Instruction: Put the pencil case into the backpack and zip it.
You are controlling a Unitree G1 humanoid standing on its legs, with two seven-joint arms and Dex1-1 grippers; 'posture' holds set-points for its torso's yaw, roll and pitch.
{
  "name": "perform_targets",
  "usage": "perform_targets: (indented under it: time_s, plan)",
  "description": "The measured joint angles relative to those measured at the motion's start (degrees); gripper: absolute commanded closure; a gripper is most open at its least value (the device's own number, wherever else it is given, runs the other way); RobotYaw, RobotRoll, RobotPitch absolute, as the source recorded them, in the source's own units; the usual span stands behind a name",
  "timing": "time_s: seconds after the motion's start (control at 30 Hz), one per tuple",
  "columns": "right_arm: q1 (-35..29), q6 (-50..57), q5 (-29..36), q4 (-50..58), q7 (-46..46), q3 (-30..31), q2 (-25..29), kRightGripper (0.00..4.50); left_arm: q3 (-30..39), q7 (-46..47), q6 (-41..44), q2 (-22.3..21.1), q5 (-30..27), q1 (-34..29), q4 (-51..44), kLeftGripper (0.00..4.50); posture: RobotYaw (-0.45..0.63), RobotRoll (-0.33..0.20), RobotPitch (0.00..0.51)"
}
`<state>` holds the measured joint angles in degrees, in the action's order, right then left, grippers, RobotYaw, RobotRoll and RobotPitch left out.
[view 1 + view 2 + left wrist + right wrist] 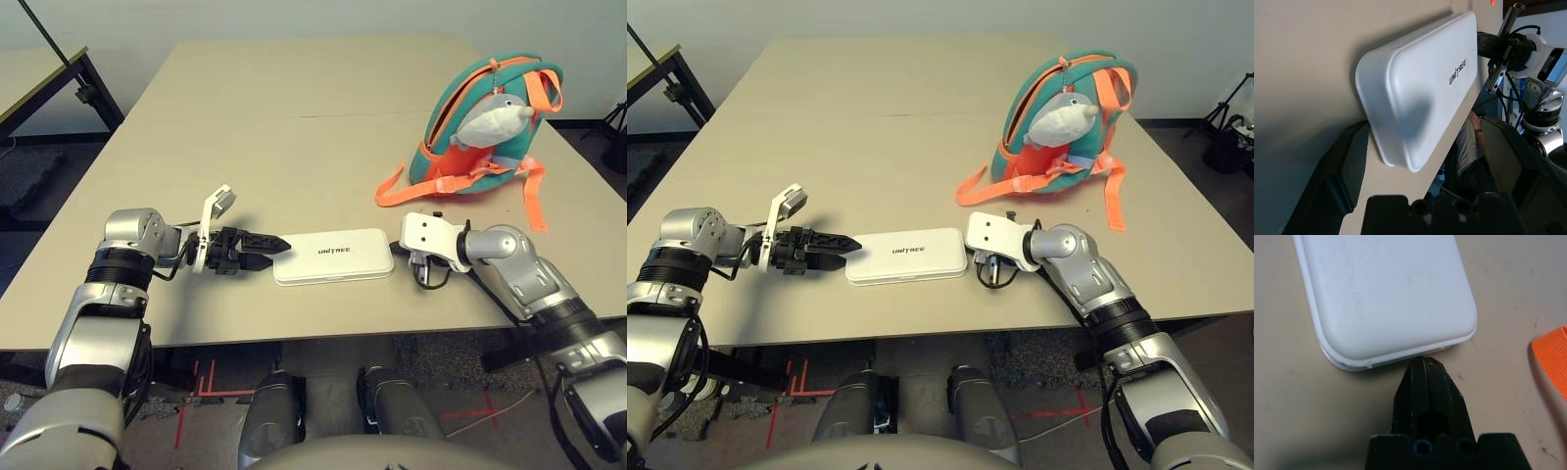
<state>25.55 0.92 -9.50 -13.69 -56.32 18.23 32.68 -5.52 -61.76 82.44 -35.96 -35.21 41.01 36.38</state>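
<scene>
Flat on the table [294,147], the white pencil case [333,257], just in front of the robot! Left of the case, the left gripper [272,253], jaws spread wide. At the case's right end, the right gripper [1425,360], clenched, nothing between its fingers. Beyond the case, off to the right, upright: the teal backpack [480,127], grey-white plush dolphin [493,122] dangling!

Heaps of open bench [245,137] beyond the pencil case [333,258]. Backpack [490,127] and its straps [460,184] block the right side though.
</scene>
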Motion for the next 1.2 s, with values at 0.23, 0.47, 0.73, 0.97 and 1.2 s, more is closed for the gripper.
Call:
perform_targets:
  time_s: [0.23,0.47,0.73,0.97,1.2]
  plan:
    - [0.01,0.36,-0.44,0.22,-0.07,0.01,-0.66,4.46,-0.06,0.01,-0.09,-0.09,0.03,0.0,-0.06,0.0,-0.17,0.0,0.064]
    - [0.1,0.85,-0.49,0.26,-0.07,0.0,-1.42,4.46,-0.12,-0.09,-0.19,-0.28,0.07,-0.01,-0.06,0.0,-0.16,0.0,0.059]
    - [0.1,1.64,-0.71,0.28,-0.07,0.06,-2.4,4.46,-0.11,-0.11,-0.19,-0.49,0.15,-0.08,-0.07,0.0,-0.16,0.0,0.055]
    - [0.11,2.06,-1.12,0.28,-0.05,0.04,-3.07,4.46,-0.1,-0.1,-0.19,-0.61,0.25,-0.12,-0.08,0.0,-0.16,0.0,0.057]
    - [0.39,2.07,-1.08,1.37,-0.15,1.36,-5.45,4.46,-0.11,-0.12,-0.01,-0.32,0.24,-0.21,-0.81,0.0,-0.16,0.0,0.059]
